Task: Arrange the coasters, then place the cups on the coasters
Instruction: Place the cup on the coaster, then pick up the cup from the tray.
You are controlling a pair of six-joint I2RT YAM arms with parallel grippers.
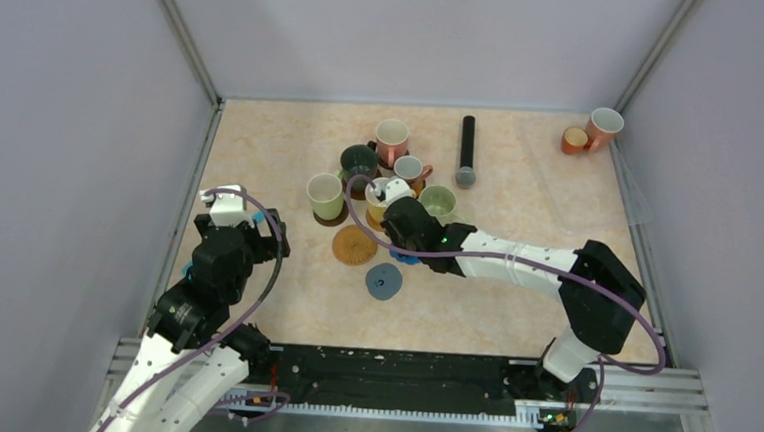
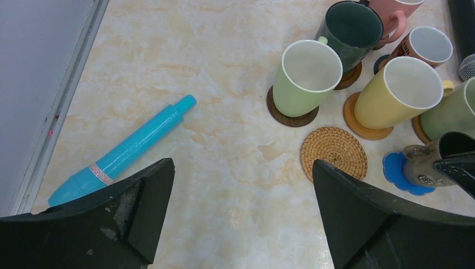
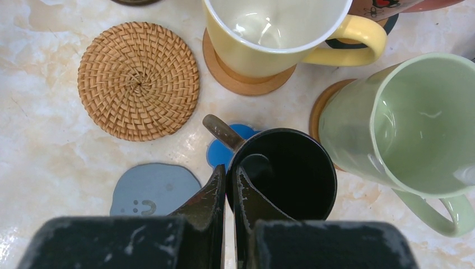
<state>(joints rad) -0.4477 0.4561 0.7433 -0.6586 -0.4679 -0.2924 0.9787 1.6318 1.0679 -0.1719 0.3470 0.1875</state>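
My right gripper (image 3: 231, 176) is shut on the rim of a dark brown cup (image 3: 291, 168), one finger inside and one outside. That cup stands over a blue flower-shaped coaster (image 3: 221, 151). Beside it lie a grey-blue coaster (image 3: 154, 188) and a woven tan coaster (image 3: 138, 80), both bare. A yellow cup (image 3: 269, 33) and a pale green cup (image 3: 414, 123) stand on round coasters. My left gripper (image 2: 241, 190) hangs open over bare table, left of the cluster. Another pale green cup (image 2: 305, 78) sits on a dark brown coaster (image 2: 291, 117).
A teal pen (image 2: 126, 151) lies near the left wall. A long black cylinder (image 1: 467, 149) lies behind the cups. A pink cup (image 1: 603, 124) and a small orange cup (image 1: 575, 140) stand at the far right corner. Dark green (image 1: 359, 162) and pink (image 1: 392, 138) cups crowd the back.
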